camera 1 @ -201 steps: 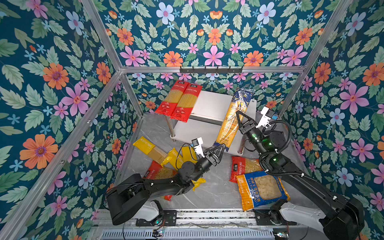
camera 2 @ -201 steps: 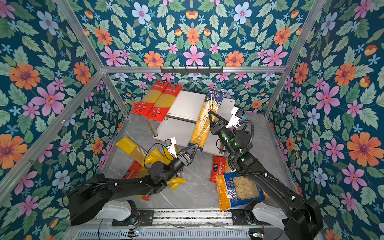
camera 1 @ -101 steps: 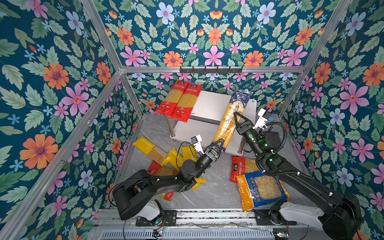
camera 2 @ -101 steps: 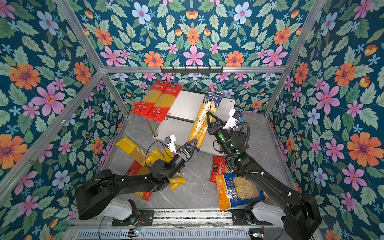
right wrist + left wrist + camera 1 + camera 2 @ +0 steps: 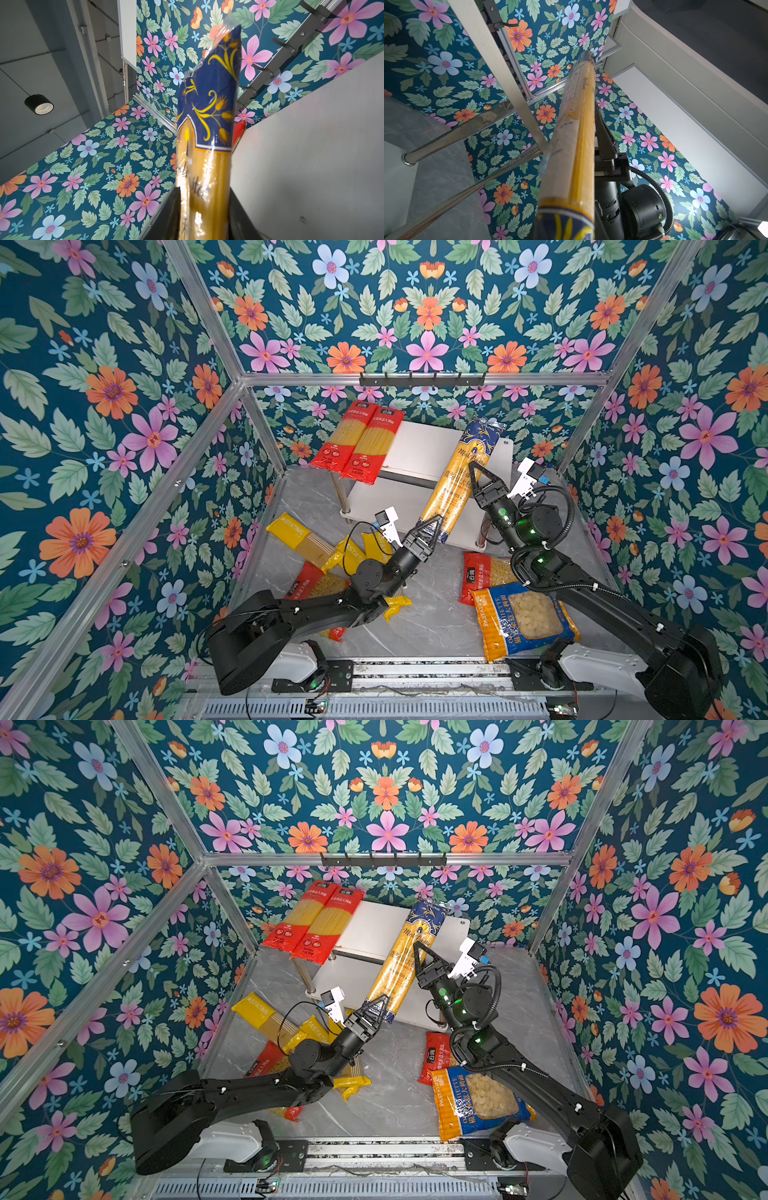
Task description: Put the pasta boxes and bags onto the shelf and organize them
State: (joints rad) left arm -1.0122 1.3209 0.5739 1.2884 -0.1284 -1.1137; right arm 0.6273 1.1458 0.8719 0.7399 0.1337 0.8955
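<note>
Two red spaghetti packs (image 5: pixel 361 443) lie side by side on the shelf's (image 5: pixel 424 448) top tier, at its left edge. You hold a navy-and-gold spaghetti pack (image 5: pixel 461 472) tilted over the shelf's right edge. The left gripper (image 5: pixel 430 526) has its jaws closed on the lower end. The right gripper's (image 5: pixel 473 475) jaws sit astride the middle, but whether they pinch it is unclear. Six packs remain on the tabletop: three yellow packs (image 5: pixel 303 537), two red macaroni bags (image 5: pixel 478 576) and one shells bag (image 5: pixel 523 618).

I am reading ASTATIME in white on the yellow pack (image 5: pixel 297 531) lying left of the shelf (image 5: pixel 419 448) in a top view, and PASTATI on the second yellow pack (image 5: pixel 353 552) beside it. The blue-orange bag (image 5: pixel 523 618) in front of the shelf is showing a word beginning PASTA. Dark script on the navy-gold spaghetti pack (image 5: pixel 207 104) leaning over the shelf is ending in "asta". Chinese print on the red packs (image 5: pixel 357 439) on the shelf's top tier is coming out too small to read.
</note>
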